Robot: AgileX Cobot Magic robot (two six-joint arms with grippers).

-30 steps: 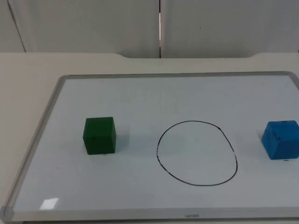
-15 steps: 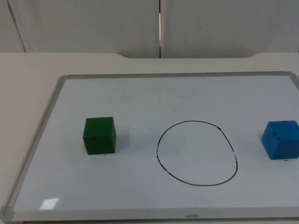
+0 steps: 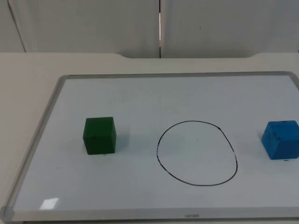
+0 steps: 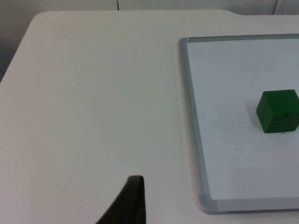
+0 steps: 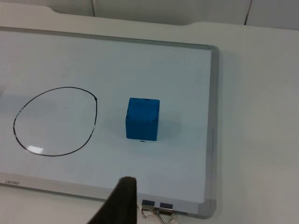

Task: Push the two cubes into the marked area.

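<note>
A green cube (image 3: 99, 135) stands on the whiteboard (image 3: 140, 93), left of a hand-drawn black oval (image 3: 196, 153). A blue cube (image 3: 280, 139) stands right of the oval, near the board's right edge. Both cubes are outside the line. The left wrist view has the green cube (image 4: 278, 111) on the board, with my left gripper (image 4: 133, 200) over bare table well off the board's left frame. In the right wrist view the blue cube (image 5: 142, 118) sits beside the oval (image 5: 56, 120), and my right gripper (image 5: 122, 200) hangs near the board's front frame, apart from the cube.
The whiteboard's grey frame (image 3: 39, 140) forms a low raised edge around the working surface. Metal binder clips (image 5: 156, 211) lie at the board's front right corner. Cream table (image 4: 93, 93) stretches left of the board, and the grey partition wall (image 3: 93, 23) closes the back.
</note>
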